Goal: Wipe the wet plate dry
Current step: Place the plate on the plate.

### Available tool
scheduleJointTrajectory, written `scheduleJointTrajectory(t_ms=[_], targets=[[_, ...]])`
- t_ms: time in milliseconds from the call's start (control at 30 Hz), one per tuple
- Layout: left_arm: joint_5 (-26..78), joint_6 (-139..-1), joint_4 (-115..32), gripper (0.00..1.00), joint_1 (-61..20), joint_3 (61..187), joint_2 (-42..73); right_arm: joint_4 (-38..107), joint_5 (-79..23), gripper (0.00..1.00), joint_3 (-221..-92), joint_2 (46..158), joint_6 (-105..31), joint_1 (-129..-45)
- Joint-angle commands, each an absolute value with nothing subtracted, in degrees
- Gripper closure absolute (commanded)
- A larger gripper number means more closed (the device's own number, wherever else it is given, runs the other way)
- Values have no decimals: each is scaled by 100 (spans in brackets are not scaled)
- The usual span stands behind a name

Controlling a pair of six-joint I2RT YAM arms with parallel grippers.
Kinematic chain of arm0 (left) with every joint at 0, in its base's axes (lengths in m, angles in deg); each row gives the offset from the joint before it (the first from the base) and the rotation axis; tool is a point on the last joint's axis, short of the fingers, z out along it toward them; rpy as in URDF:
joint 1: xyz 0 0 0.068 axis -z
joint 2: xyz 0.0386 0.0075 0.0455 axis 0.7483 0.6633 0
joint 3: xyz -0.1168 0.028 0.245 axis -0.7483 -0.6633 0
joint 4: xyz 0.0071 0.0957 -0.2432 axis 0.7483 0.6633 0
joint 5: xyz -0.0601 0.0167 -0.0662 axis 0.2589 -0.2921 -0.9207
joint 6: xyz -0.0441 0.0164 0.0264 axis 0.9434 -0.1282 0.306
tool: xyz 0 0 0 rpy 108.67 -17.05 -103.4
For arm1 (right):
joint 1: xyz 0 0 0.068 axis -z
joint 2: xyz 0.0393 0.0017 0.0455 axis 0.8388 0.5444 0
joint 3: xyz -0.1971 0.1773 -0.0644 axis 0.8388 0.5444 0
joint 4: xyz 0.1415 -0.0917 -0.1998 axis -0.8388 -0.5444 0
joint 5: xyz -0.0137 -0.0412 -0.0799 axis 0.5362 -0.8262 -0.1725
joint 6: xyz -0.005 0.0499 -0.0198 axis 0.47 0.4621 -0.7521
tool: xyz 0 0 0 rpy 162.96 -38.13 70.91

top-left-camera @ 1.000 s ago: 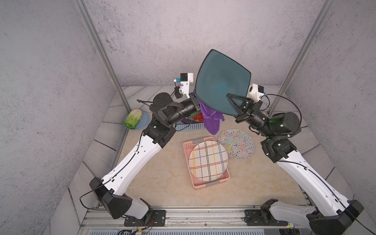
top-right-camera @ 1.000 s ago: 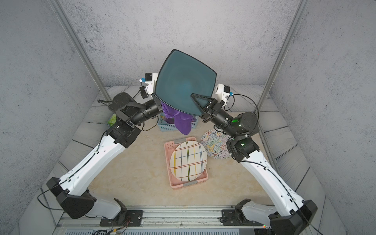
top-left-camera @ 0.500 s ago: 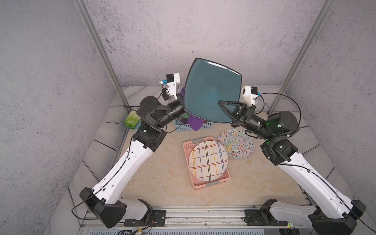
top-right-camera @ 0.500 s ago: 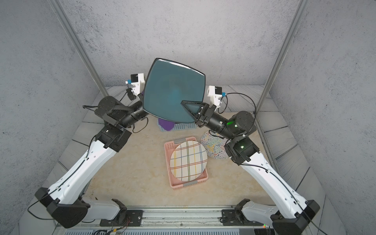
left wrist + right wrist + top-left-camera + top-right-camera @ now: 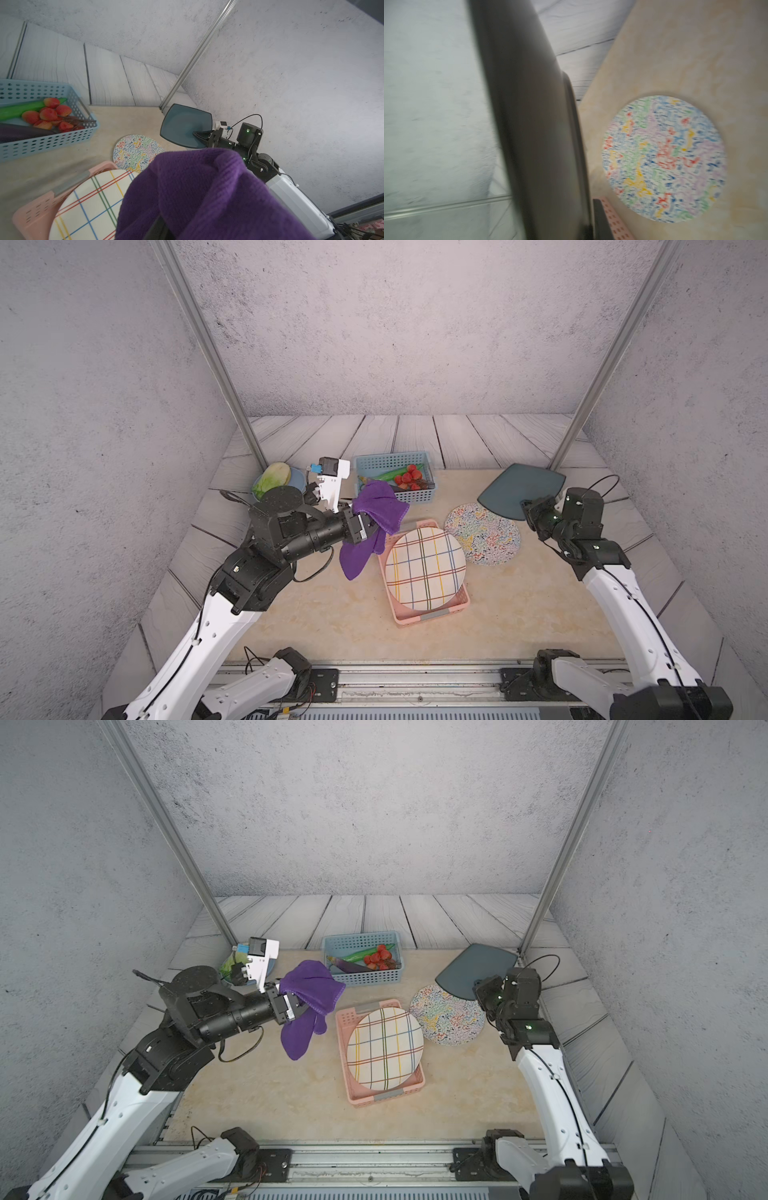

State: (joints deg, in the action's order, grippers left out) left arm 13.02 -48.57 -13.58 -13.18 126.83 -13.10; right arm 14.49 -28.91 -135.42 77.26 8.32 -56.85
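The beige stone-look table point(image 5: 316, 614) has a grey plank surround point(image 5: 415, 439). The dark teal square plate point(image 5: 519, 488) is held tilted at the table's far right corner, the right gripper point(image 5: 527, 506) pinching its near rim. Contact with the table cannot be told. The purple knitted cloth point(image 5: 376, 506) hangs left of the table's middle, pinched in the left gripper point(image 5: 370, 526), jaws pressed together.

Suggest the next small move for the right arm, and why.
Probably set the dark plate down flat on the table. The right gripper holds its rim low beside the patterned mat, well apart from the purple cloth in the left gripper, so wiping looks finished.
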Motion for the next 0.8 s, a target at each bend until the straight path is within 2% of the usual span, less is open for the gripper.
scheduleJointTrajectory(t_ms=[0, 200, 367, 533, 767], targets=[[1338, -5151, -1053, 100, -1320, 12518, -1317, 2320, -2535, 100, -13479, 8095, 238, -5624], [1105, -5186, -1096, 100, -1320, 12636, -1125, 3191, -1548, 100, -13545, 9667, 123, -5631], [966, -5240, -1126, 100, -1329, 12822, -920, 3730, -1475, 100, -13562, 10499, 179, -5631], [866, -5228, -1195, 100, -1354, 12858, -828, 3818, -1397, 100, -13399, 10860, 171, -5631], [815, -5178, -1310, 100, -1390, 12807, -736, 3135, -1770, 59, -12603, 10832, -304, -5621]])
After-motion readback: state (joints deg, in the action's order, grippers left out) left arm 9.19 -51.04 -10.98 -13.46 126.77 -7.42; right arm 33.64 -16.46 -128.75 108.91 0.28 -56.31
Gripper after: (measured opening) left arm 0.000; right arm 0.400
